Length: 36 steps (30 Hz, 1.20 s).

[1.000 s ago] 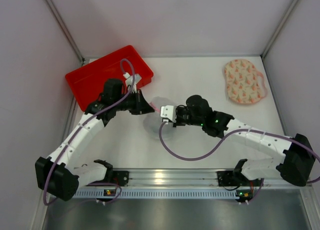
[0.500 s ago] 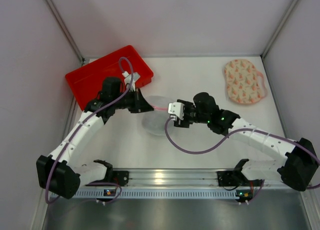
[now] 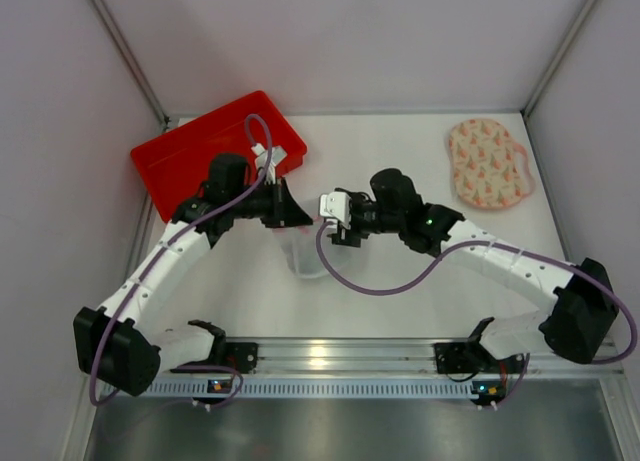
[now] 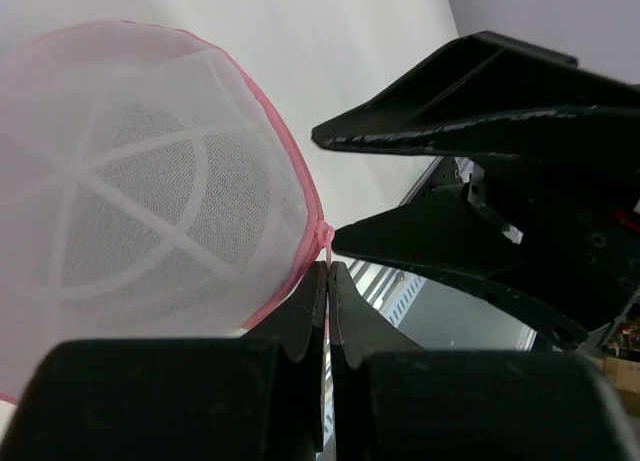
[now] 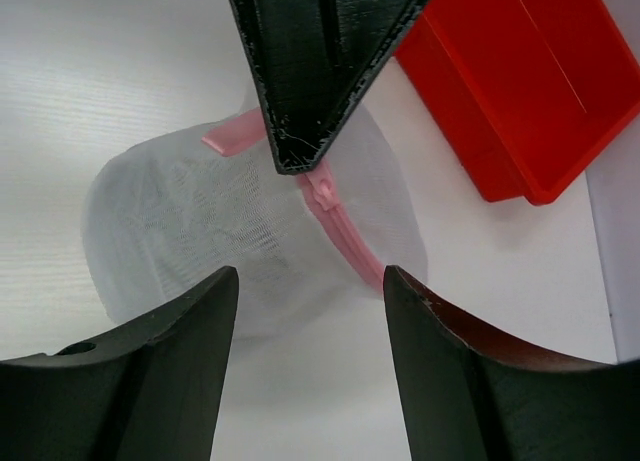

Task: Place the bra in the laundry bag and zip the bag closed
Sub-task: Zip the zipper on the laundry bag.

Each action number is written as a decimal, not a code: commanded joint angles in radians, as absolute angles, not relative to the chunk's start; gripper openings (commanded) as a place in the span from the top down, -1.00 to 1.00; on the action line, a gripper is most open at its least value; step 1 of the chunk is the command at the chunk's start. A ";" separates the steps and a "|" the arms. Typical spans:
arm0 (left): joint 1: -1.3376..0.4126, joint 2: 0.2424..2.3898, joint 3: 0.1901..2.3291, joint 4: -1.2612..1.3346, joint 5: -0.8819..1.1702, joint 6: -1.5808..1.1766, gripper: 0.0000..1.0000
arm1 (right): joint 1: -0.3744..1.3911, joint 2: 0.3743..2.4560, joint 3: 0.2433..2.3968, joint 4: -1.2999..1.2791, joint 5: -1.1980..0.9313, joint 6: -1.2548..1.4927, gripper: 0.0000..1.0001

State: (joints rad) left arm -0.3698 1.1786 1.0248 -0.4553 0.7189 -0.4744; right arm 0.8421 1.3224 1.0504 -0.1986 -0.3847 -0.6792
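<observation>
L gripper point(image 4: 326, 273): fingers pressed together, pinching the bag point(image 4: 150, 181) by a small pink tab at its edging. The tab sits right at the fingertips. The rest of the bag spreads ahead & to the left of them in the L wrist view: white mesh w/ pale ribs, pink rim curving down into the pinch. Can't tell whether the tab is the zip pull or a plain loop, as it is too small.

R gripper point(image 5: 310, 286): fingers partly open, gripping nothing, clear of the mesh. The bag lies just ahead of its tips. The pink zip point(image 5: 345, 236) runs slantwise through the gap ahead, w/ the slider just under the L gripper's tip, which comes in from above in the R wrist view. The grippers face each other tip to tip, very near but apart.

Top view: the bag hangs or sits just below both tips, over the white table point(image 3: 420, 301); can't tell if it rests there.

Bra: can't make it out; the mesh shows only pale grey.

Red tray point(image 5: 520, 81): ahead & right of the R gripper, past the bag. Peach piece point(image 3: 487, 163): well behind the R gripper.
</observation>
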 commanded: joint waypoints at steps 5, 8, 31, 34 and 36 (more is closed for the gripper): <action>-0.385 1.172 1.057 -0.417 0.779 -0.482 1.00 | 0.870 1.380 1.104 -0.141 -0.442 -0.747 -0.20; -0.387 1.166 1.048 -0.416 0.781 -0.483 1.00 | 0.868 1.384 1.115 -0.141 -0.443 -0.761 -0.19; -0.388 1.177 1.039 -0.416 0.827 -0.477 1.00 | 0.916 1.284 1.088 -0.190 -0.379 -0.690 -0.19; -0.390 1.175 1.034 -0.416 0.833 -0.472 1.00 | 0.913 1.267 1.081 -0.201 -0.365 -0.729 -0.19; -0.391 1.174 1.031 -0.416 0.833 -0.471 1.00 | 0.900 1.264 1.085 -0.210 -0.371 -0.744 -0.19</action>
